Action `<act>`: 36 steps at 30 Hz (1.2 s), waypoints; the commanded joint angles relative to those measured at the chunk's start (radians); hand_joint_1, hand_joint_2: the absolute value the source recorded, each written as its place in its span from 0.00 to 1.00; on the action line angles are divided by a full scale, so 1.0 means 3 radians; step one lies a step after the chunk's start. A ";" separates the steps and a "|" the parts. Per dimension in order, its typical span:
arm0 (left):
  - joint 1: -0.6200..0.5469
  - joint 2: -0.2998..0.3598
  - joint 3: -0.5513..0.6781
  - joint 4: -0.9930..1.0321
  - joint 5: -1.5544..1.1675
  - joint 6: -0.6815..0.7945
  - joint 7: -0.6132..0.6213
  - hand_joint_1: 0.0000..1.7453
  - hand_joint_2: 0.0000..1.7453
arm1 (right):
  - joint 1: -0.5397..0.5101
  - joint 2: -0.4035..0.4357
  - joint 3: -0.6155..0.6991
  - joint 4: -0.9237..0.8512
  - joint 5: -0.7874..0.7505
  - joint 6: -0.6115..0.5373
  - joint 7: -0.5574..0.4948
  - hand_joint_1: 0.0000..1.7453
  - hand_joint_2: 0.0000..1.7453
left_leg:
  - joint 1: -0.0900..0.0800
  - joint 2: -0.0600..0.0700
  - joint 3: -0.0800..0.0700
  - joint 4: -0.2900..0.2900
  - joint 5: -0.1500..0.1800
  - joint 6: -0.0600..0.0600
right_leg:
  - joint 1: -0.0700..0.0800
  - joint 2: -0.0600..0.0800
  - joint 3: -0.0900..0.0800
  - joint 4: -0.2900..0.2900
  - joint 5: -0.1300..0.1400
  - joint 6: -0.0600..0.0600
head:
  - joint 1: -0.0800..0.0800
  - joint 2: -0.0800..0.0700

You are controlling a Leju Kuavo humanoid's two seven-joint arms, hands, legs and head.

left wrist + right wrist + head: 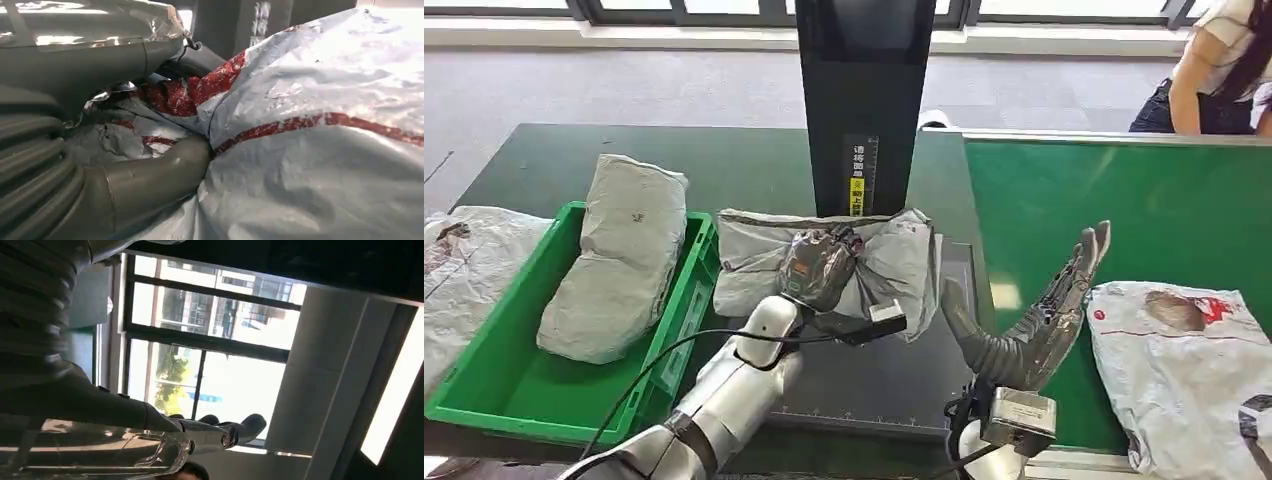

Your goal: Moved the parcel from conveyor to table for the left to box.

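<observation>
The left hand [821, 268] grips the grey parcel [894, 255] in the air above the dark table surface at the centre of the head view, its thumb [150, 180] and fingers dug into the crumpled wrapping, so the boxing step appears under way. The right hand [1044, 315] stands right of centre, spread and empty. Next, the parcel must be carried across into the green box [499, 375] at lower left, beside the parcel already there [614, 270].

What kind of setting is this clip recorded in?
Probably a parcel-sorting test station: a green conveyor belt carrying a bagged parcel, a green bin holding another, and a black scanner post over the table.
</observation>
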 commanded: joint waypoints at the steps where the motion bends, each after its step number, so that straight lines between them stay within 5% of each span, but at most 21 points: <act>1: 0.0403 -0.0149 0.0716 -0.1302 -0.0215 0.0000 -0.0405 1.00 1.00 | -0.0044 -0.0008 -0.0174 0.0048 0.0023 0.0001 -0.0006 0.00 1.00 | -0.0001 0.0006 -0.0004 -0.0001 0.0001 0.0003 | 0.0000 0.0005 -0.0006 -0.0001 0.0002 0.0000 | 0.0000 0.0000; 9: 0.0550 -0.0086 0.1064 -0.2008 -0.0185 0.0000 -0.0467 1.00 1.00 | 0.0068 -0.0025 -0.0221 -0.0030 0.0089 0.0001 -0.0006 0.00 1.00 | 0.0000 0.0009 -0.0003 -0.0003 0.0001 0.0001 | 0.0000 0.0008 -0.0007 -0.0002 0.0003 -0.0001 | 0.0000 0.0000; 27: 0.0583 -0.0149 0.1420 -0.2168 -0.0055 0.0000 -0.0734 1.00 1.00 | 0.0112 -0.0032 -0.0241 -0.0058 0.0124 0.0001 -0.0006 0.00 1.00 | -0.0001 0.0006 0.0001 -0.0007 0.0002 0.0001 | 0.0000 0.0005 -0.0002 -0.0004 0.0002 -0.0001 | 0.0000 0.0000; 36: 0.0703 -0.0100 0.1443 -0.2495 -0.0308 0.0000 -0.0435 1.00 1.00 | 0.0101 -0.0036 -0.0237 -0.0039 0.0108 0.0001 -0.0006 0.00 1.00 | -0.0001 0.0007 0.0001 -0.0010 0.0003 0.0003 | -0.0001 0.0005 -0.0002 -0.0008 0.0004 0.0000 | 0.0000 0.0000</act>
